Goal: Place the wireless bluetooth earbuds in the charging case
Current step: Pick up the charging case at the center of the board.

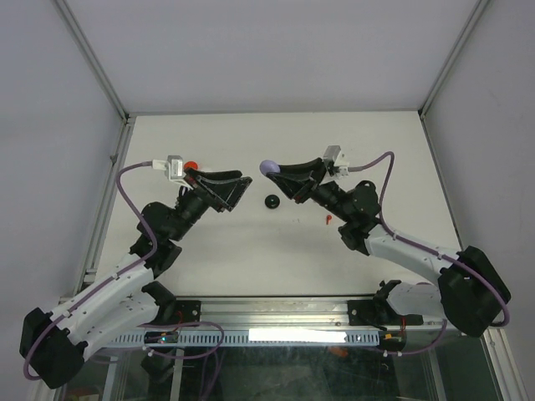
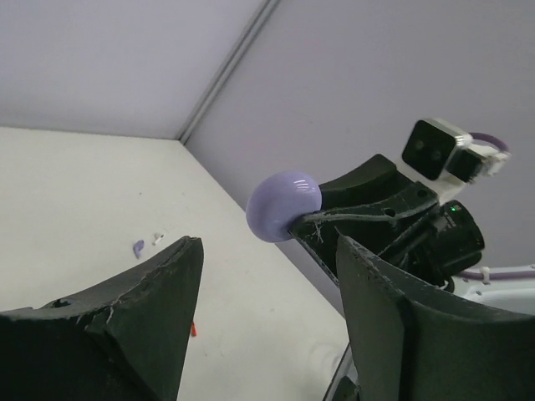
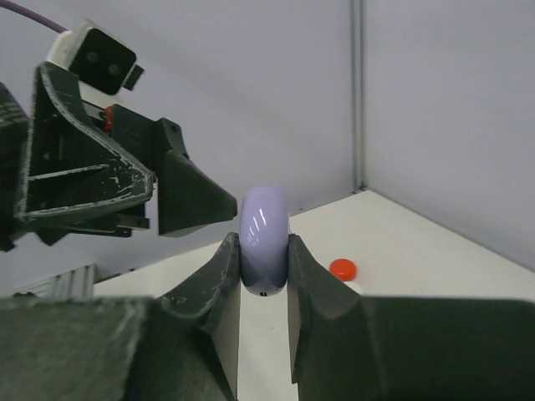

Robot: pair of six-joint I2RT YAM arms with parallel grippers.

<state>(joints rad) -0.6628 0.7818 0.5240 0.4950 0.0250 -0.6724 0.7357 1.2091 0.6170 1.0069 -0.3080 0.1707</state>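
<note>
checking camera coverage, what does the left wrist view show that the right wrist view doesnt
Only the left wrist view: a tiny lavender earbud and a white speck beside it on the table. Only the right wrist view: a red disc lying on the table. Both: the lavender case clamped in the right gripper, held up off the table.
</note>
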